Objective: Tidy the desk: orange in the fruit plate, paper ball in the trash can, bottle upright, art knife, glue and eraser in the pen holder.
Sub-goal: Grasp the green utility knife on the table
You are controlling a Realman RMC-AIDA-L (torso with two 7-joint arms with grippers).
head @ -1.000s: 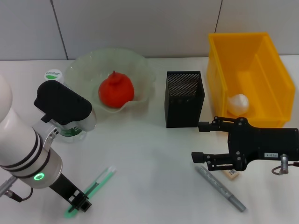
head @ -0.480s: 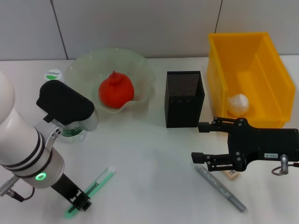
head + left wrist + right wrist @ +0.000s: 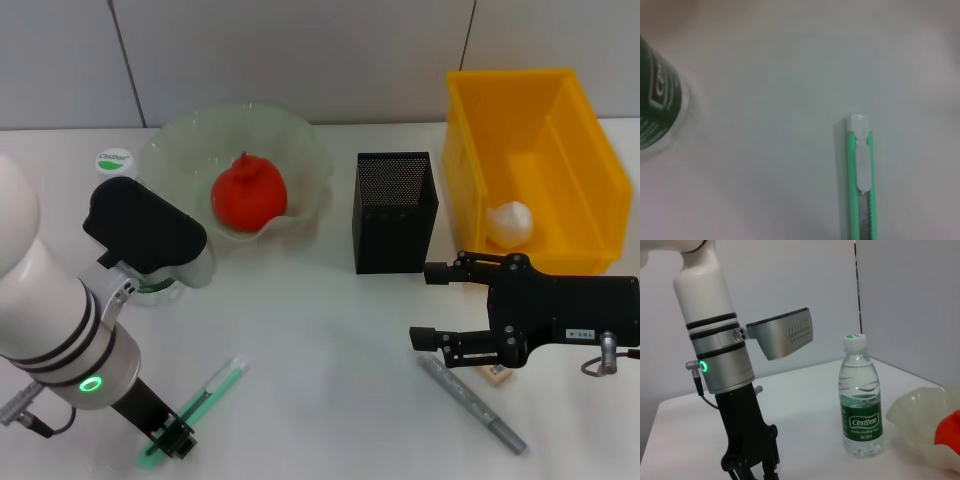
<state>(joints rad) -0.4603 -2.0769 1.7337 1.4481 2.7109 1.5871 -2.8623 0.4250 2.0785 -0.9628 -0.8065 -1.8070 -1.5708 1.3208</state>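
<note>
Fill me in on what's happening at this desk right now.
A two-armed robot is tidying. The orange sits in the fruit plate, the paper ball in the yellow bin, and the bottle stands upright. The left gripper is down at the green art knife lying on the desk. The right gripper hovers open near the pen holder, over a grey pen-like stick and a small eraser.

left claw (image 3: 170, 440) lowered, right claw (image 3: 428, 305) open
</note>
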